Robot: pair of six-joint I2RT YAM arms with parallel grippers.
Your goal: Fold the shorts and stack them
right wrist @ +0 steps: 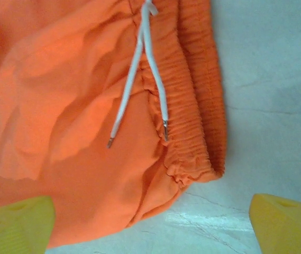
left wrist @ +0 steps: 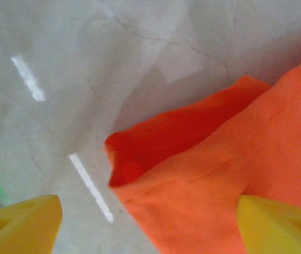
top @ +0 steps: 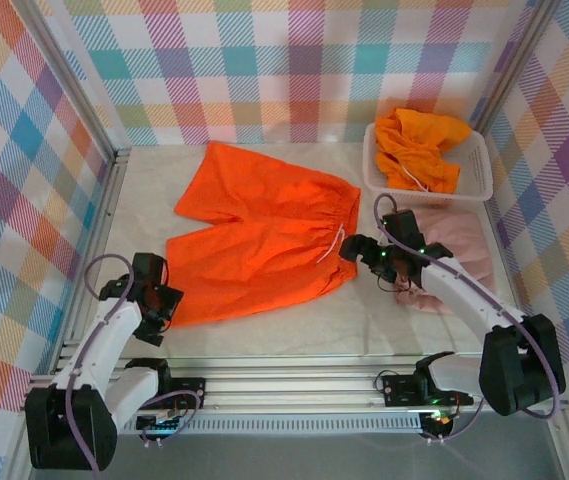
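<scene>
Orange shorts (top: 264,235) are being straddled mid-bench; hem (left wrist: 119,164) by left gripper (left wrist: 150,225), waistband (right wrist: 198,106) by right gripper (right wrist: 150,225); both are being held open.

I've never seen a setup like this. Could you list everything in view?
spread shorts: one, bright orange, flat mid-table
drawstring: one, white, at their waistband
bunched shorts: number unclear, orange, in the basket
pink shorts: one, dusty pink, right side, partly under the right arm
basket: one, white lattice, far right corner
table: one, pale marbled
walls: pastel plaid, around the table
left hand: one, open, at the near leg hem
right hand: one, open, at the waistband
</scene>
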